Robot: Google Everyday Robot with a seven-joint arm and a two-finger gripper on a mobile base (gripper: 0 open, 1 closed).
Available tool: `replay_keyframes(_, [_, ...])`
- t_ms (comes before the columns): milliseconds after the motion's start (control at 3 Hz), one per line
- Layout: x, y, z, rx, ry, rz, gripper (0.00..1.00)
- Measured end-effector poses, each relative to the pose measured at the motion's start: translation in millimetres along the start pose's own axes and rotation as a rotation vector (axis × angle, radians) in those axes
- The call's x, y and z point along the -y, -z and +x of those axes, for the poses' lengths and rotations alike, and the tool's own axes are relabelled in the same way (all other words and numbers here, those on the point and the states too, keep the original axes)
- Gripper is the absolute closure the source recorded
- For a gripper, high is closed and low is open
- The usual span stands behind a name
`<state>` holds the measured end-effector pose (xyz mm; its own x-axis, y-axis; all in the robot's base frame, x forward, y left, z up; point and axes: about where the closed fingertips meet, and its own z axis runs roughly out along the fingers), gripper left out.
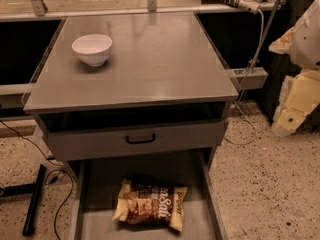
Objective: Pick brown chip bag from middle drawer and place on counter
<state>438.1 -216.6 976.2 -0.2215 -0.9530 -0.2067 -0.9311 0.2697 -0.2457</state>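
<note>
The brown chip bag (150,206) lies flat on the floor of the open middle drawer (95,184), near its front, with white "Salt" lettering facing up. The grey counter (150,64) is the cabinet's top, above the drawer. My gripper (292,109) hangs at the far right of the view, beside the cabinet and above counter height. It is well away from the bag and holds nothing that I can see.
A white bowl (92,49) stands on the counter's back left. A grey drawer front with a black handle (140,139) sits above the open drawer. Cables (250,64) hang at the cabinet's right. A black stand leg (34,199) lies on the speckled floor at left.
</note>
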Motion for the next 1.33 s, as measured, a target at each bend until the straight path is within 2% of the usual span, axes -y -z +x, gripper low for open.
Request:
replay_keyframes(667, [-6,-12,-3,0.02,0.012,-0.001,0.0])
replay_keyframes(1000, [-29,-44,-14,0.089,0.089,-0.022,0.0])
replay_keyframes(1333, [-63,-94,-26,0.193,0.191,-0.043,0.0])
